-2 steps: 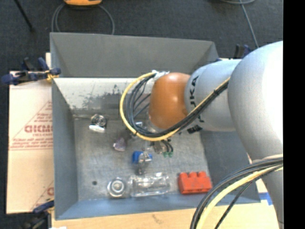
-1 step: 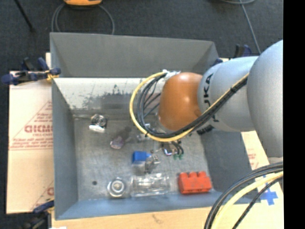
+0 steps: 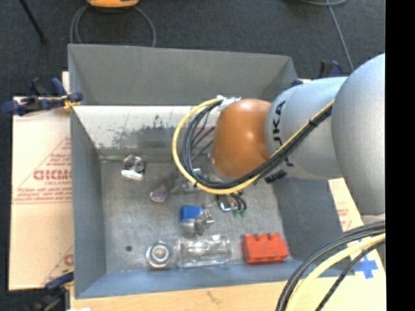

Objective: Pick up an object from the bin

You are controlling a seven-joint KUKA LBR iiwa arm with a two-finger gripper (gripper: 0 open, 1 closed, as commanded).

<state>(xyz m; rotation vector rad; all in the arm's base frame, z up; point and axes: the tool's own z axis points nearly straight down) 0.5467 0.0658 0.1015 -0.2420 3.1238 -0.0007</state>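
- Gripper [image 3: 220,197] sits at the middle of the bin [image 3: 87,193], under the orange wrist cover [image 3: 238,138]; open or closed, can't tell.
- Nearest thing is the blue block [image 3: 189,212], just front-left of it.
- Red brick [image 3: 264,247] and clear bottle [image 3: 206,250] lie along the front wall.

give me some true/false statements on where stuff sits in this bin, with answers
1. An orange-red brick lies toward the lower right corner of the bin floor, as the camera sees it. True.
2. The blue piece lies in the upper left corner. False: it lies mid-floor, just below the arm's orange cover.
3. A clear plastic piece lies between a round metal cap and the brick. True.
4. The brick rests on top of the clear plastic piece. False: they lie side by side, with a gap between them.
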